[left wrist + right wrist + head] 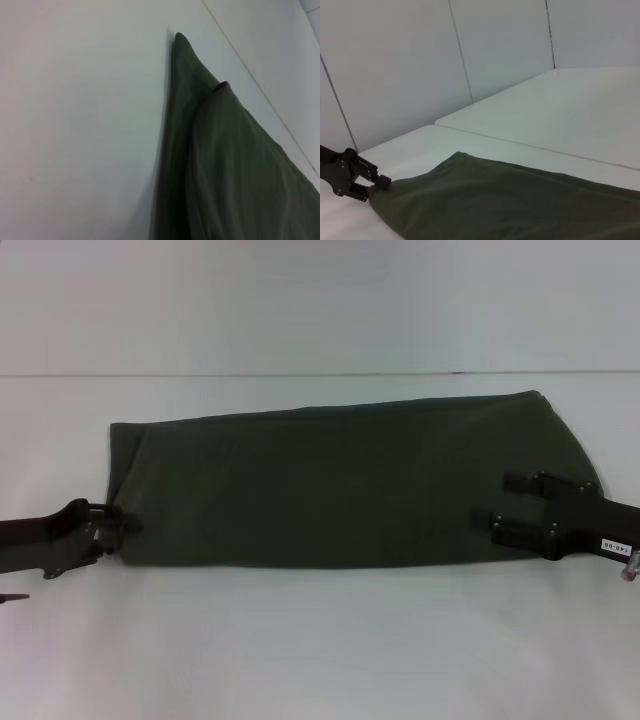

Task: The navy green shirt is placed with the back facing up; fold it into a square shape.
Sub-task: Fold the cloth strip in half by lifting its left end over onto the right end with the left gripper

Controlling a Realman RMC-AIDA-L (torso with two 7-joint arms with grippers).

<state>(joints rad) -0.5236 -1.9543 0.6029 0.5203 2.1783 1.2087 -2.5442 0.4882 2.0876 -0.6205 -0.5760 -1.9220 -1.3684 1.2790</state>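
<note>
The work surface point(320, 640) is white, flat and matte, and it fills the near and middle part of the head view. A thin dark seam point(300, 374) runs straight across it from side to side, with more white surface beyond the seam. In the right wrist view, the surface point(560, 115) appears as two white slabs separated by a narrow joint point(520, 145). Behind them stands a pale wall point(410, 65) built of plain panels, divided by thin dark vertical joints point(461, 52). The lighting is even and diffuse, with only soft shadows on the surface.
</note>
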